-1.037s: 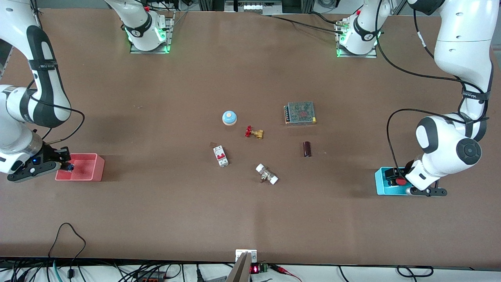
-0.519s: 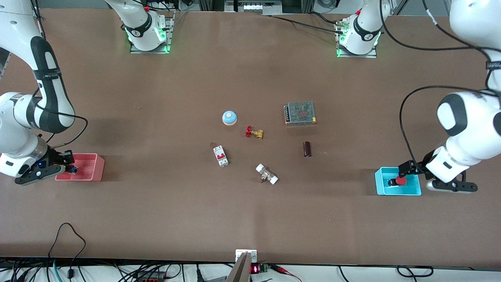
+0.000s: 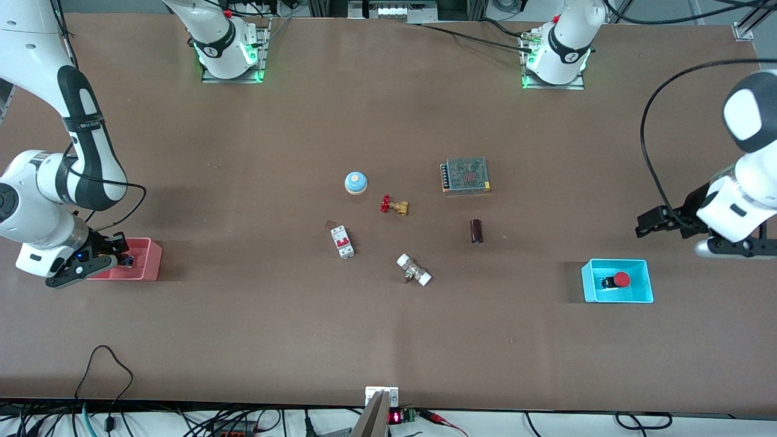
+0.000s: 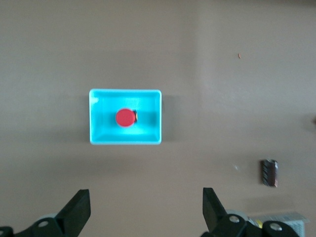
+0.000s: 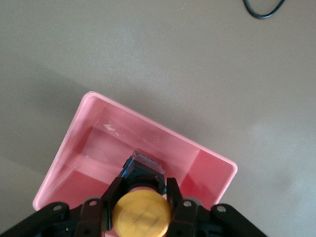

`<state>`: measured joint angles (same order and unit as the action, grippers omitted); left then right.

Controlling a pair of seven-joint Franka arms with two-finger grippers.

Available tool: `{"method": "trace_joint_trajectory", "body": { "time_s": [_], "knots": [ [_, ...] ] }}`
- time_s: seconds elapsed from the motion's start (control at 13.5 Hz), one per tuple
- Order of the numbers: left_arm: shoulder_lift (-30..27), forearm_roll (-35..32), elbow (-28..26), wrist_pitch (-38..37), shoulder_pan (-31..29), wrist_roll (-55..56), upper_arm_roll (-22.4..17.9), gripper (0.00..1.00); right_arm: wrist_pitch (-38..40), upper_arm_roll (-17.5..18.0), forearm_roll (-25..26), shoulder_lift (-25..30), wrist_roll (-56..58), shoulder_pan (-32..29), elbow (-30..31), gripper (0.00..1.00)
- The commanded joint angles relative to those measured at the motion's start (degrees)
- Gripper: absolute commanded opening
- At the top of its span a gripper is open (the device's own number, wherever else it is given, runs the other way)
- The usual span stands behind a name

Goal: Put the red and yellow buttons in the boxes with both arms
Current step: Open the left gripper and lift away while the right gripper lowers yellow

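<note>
The red button (image 3: 620,280) lies in the cyan box (image 3: 644,296) at the left arm's end of the table; both show in the left wrist view, button (image 4: 125,117) in box (image 4: 150,134). My left gripper (image 3: 644,227) is open and empty, up over bare table beside that box; in its own view (image 4: 145,210) the jaws stand wide apart. My right gripper (image 3: 123,258) is shut on the yellow button (image 5: 141,213) and holds it over the pink-red box (image 3: 149,265), whose floor (image 5: 101,143) shows below the button's dark base.
In the middle of the table lie a light-blue bell (image 3: 356,182), a brass valve with a red handwheel (image 3: 394,206), a circuit breaker (image 3: 342,241), a white-ended fitting (image 3: 414,270), a dark cylinder (image 3: 476,231) and a metal power supply (image 3: 465,175).
My left gripper has lifted off the cyan box and moved outward, leaving the red button in it. My right gripper has shifted slightly over the pink-red box, still holding the yellow button.
</note>
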<state>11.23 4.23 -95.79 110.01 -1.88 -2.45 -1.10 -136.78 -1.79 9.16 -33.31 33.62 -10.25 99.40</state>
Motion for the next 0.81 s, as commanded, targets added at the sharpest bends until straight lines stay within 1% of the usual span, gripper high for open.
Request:
{"method": "trace_joint_trajectory", "body": {
  "time_s": [0.0,0.37,0.44,0.67,0.74],
  "knots": [
    [-4.8,-1.3,-1.2,-4.5,0.1,2.3,1.0,1.0,1.4,0.3,-0.1,0.3,1.0,0.0,-0.2,0.42],
    [-10.9,-1.3,-0.7,-11.2,0.0,2.9,1.4,1.0,1.3,0.4,-0.1,-0.4,1.1,0.0,-0.1,0.42],
    [-11.2,-1.3,-0.7,-12.4,0.0,2.9,2.0,1.0,1.3,0.4,-0.1,-0.5,1.1,0.0,-0.1,0.42],
    [-11.2,-1.3,-0.6,-14.0,-0.2,3.0,2.0,1.0,1.3,0.3,-0.1,-1.0,1.1,0.0,-0.1,0.42],
    [-11.1,-1.3,0.2,-15.2,-0.2,3.0,2.0,1.0,1.3,0.3,-0.1,-1.1,1.1,0.0,-0.1,0.42]
  ]
}}
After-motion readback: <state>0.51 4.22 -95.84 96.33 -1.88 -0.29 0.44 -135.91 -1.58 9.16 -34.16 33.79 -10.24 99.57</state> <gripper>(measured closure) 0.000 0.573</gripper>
